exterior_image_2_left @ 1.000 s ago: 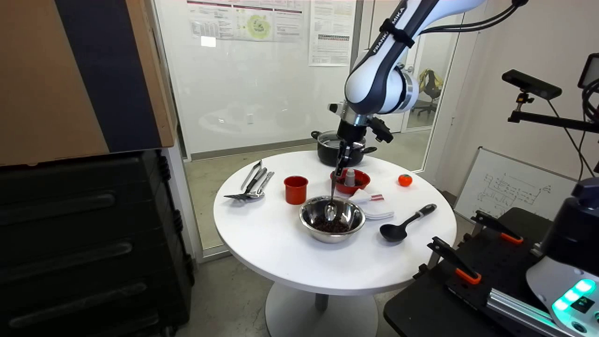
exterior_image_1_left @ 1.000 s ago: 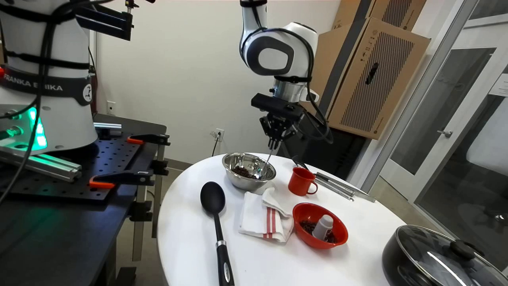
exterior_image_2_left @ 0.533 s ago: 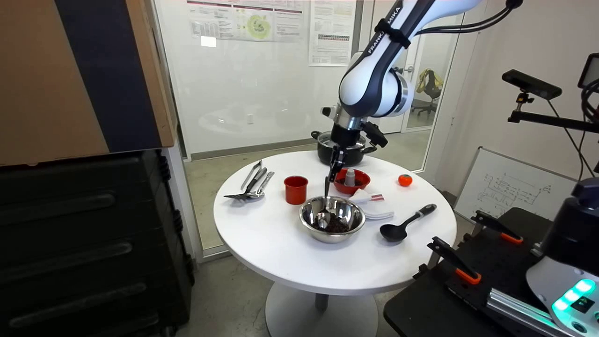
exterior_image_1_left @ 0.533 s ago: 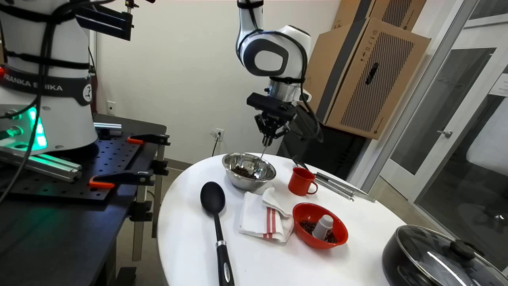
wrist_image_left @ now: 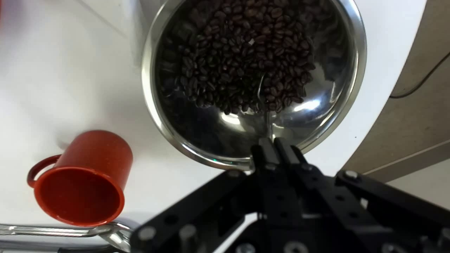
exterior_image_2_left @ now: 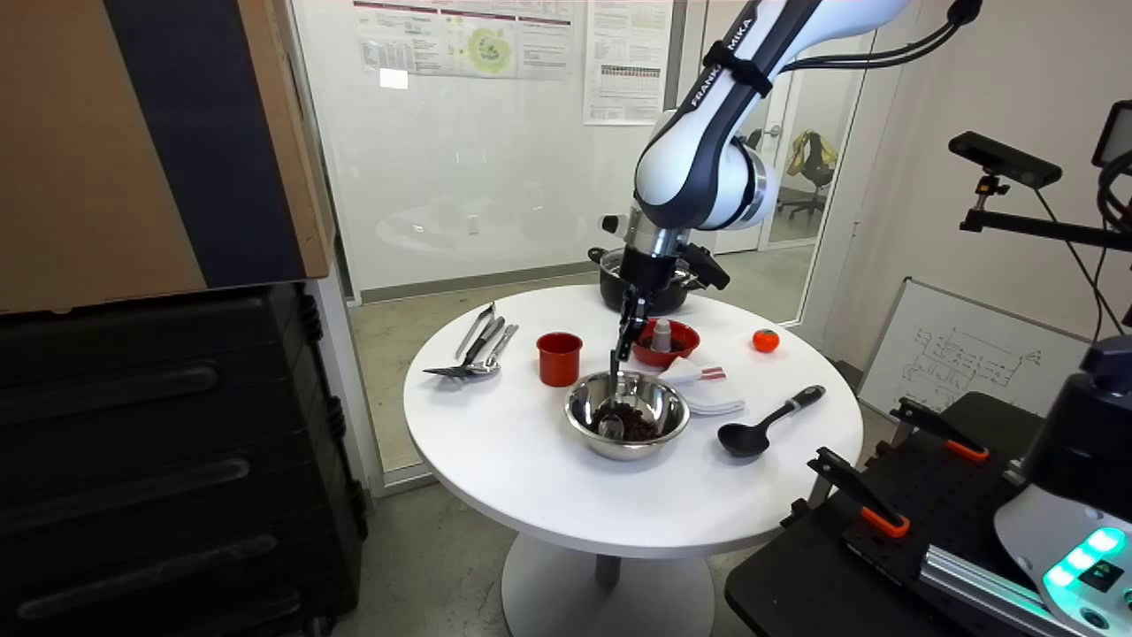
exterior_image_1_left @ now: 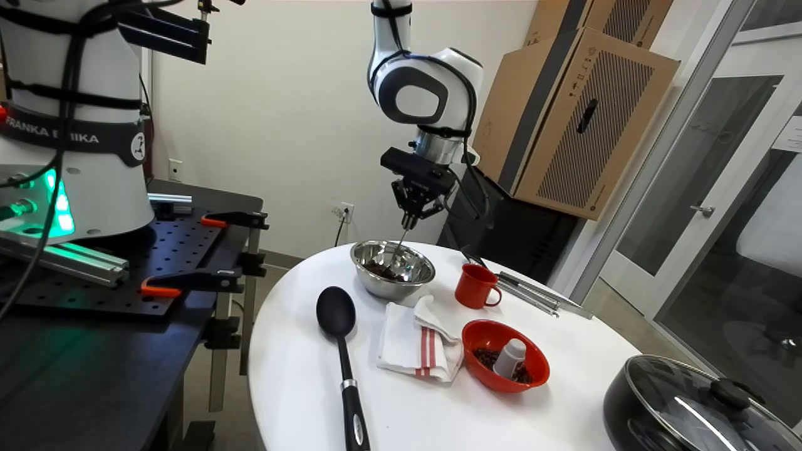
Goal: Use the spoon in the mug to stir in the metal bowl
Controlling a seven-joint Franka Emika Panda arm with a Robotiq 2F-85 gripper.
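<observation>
Black two-finger gripper (wrist_image_left: 273, 142) over the bowl's edge, jaws pinched together on the handle of a small, thin silver metal spoon (exterior_image_2_left: 613, 398). Spoon points down at a slight tilt, head inside the round shiny steel bowl (exterior_image_2_left: 624, 449), at a pile of dark brown coffee beans (wrist_image_left: 242, 59). Wrist view shows the head partly in the beans. Steel bowl upright on the round white table (exterior_image_2_left: 504, 460). Small red mug with a side handle (wrist_image_left: 96, 154) stands upright near the bowl, apart from it. In both exterior views: folded white cloth with red stripes (exterior_image_1_left: 407, 338) just beside the steel bowl; wider red bowl (exterior_image_1_left: 495, 382) with dark bits (exterior_image_1_left: 485, 358) and a pale cup-shaped object (exterior_image_1_left: 509, 358) in it; long black large-headed spoon (exterior_image_1_left: 344, 360); black pot with glass lid (exterior_image_1_left: 683, 401). Metal and black utensils (exterior_image_2_left: 478, 349) near the mug. Round red tomato (exterior_image_2_left: 766, 341) in an exterior view.
</observation>
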